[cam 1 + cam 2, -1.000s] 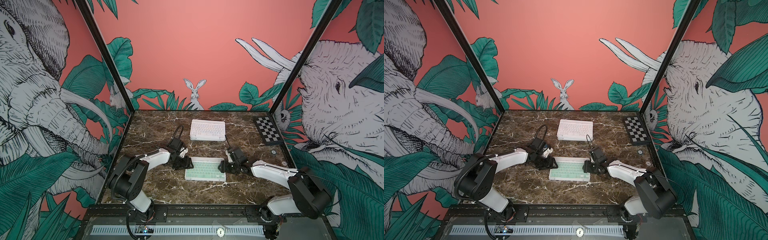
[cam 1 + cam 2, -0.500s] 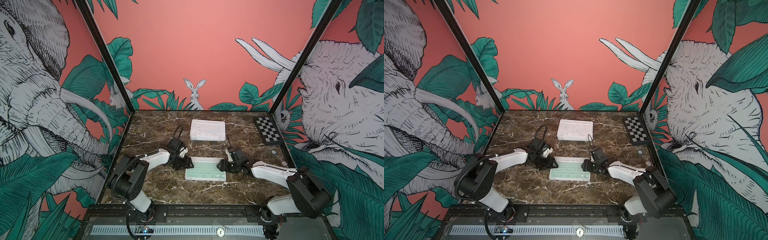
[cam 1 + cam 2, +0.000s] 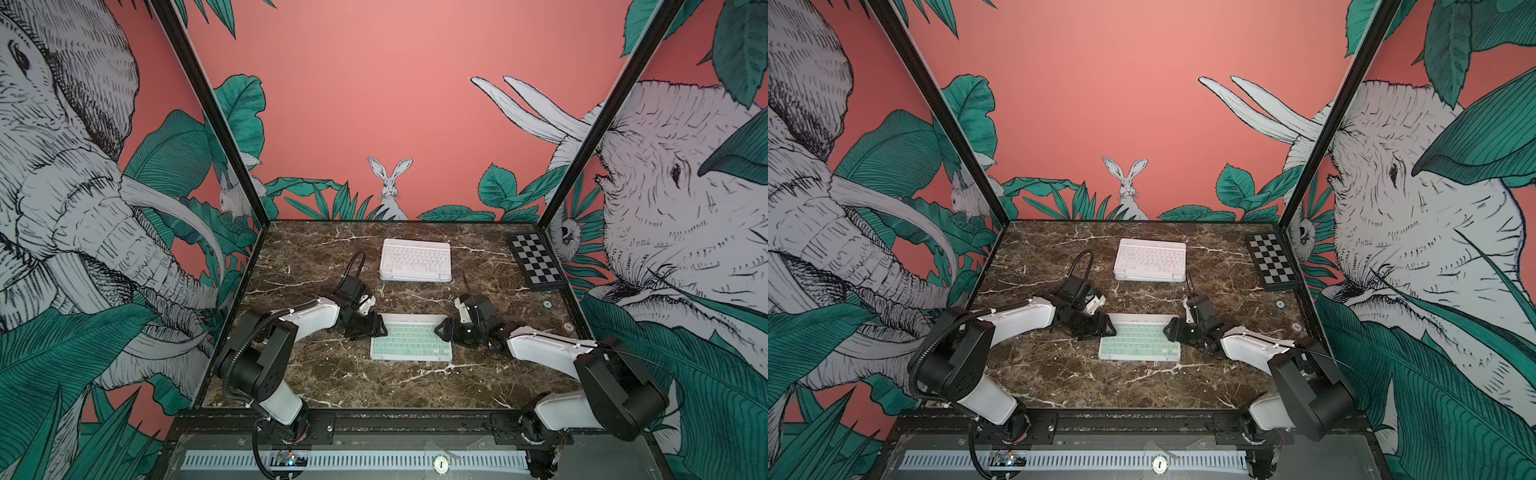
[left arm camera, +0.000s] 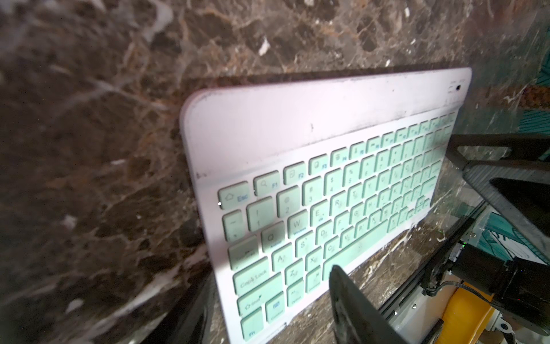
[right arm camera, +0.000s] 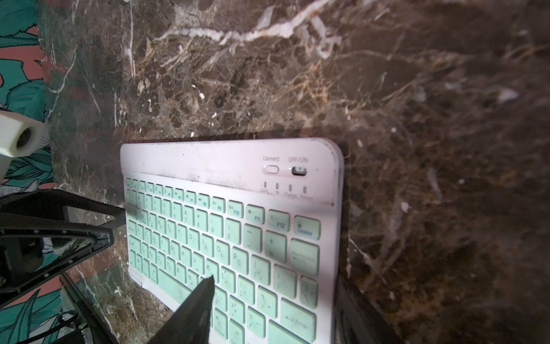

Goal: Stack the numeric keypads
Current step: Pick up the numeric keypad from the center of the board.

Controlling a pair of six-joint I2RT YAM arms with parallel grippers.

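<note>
Plainly, the white-framed, mint-keyed keypad (image 3: 410,341) (blank top strip scuffed) lies on the desk (image 3: 332,382); left gripper (image 3: 376,326) and right gripper (image 3: 442,330) flank its short ends, jaws apart.

Both top views look down from high above the near edge of the table (image 3: 324,374) toward the back wall, sharing the whole tabletop and both arms. The left wrist camera sits low and close behind the left gripper (image 4: 268,274), facing along the mint keypad (image 4: 327,193). The right wrist camera, behind the right gripper (image 5: 276,281), faces it from the opposite end.
</note>
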